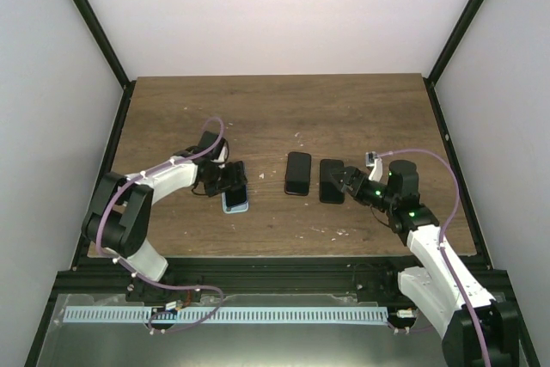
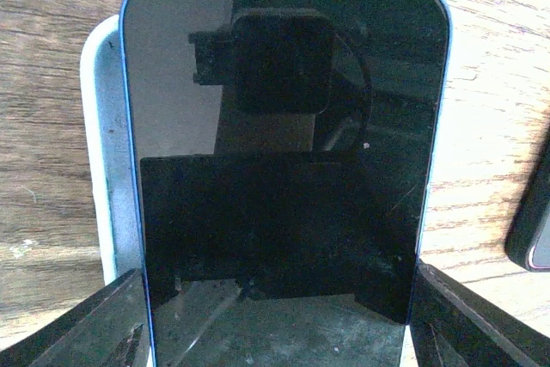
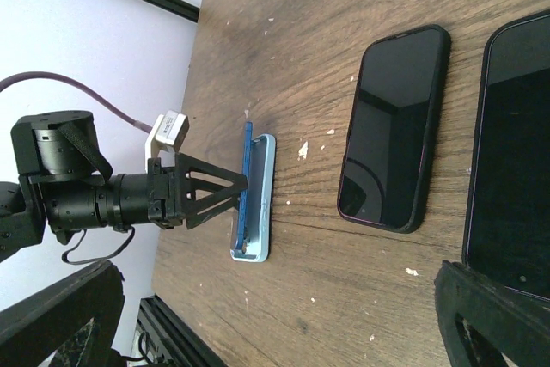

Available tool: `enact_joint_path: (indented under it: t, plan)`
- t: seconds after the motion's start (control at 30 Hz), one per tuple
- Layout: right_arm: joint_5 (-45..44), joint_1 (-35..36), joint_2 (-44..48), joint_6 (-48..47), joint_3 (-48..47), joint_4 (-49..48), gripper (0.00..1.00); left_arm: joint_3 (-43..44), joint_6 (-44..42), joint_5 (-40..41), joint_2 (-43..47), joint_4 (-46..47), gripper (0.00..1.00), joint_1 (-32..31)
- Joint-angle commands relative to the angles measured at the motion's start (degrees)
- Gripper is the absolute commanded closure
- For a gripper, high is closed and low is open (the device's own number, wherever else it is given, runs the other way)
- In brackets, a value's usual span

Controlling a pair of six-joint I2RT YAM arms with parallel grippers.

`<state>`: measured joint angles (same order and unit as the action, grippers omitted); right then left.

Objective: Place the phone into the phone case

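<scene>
phone (image 2: 284,169): blue-edged, left part of table (image 1: 344,109), over case, tilted, not seated
case (image 2: 99,169): pale blue, flat on table, left wall showing beside phone, so offset
left jaws: clenched on phone's long edges, near the middle
right jaws: spread wide, grasping nothing, near right black phone (image 1: 331,180)
risk 1: pressing down while offset, probably riding up on case wall, no snap-in
risk 2: case unpinned, likely to slide under push
risk 3: mid-length grip, phone may pivot or slip
middle black phone (image 1: 298,173): well apart, clash unlikely
</scene>
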<state>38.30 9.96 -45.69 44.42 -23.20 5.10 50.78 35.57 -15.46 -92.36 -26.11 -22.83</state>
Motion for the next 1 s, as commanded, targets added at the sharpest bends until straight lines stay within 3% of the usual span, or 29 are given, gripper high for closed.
enact_joint_path:
  t: [0.0,0.97]
  plan:
    - [-0.8,0.6,0.8,-0.4,-0.9,0.4,0.0,-0.2,-0.2,1.7,-1.1,1.0,0.32,0.1]
    - [-0.7,0.6,-0.1,0.2,0.2,-1.4,0.0,-2.8,0.3,0.7,7.3,-1.5,0.3,0.0]
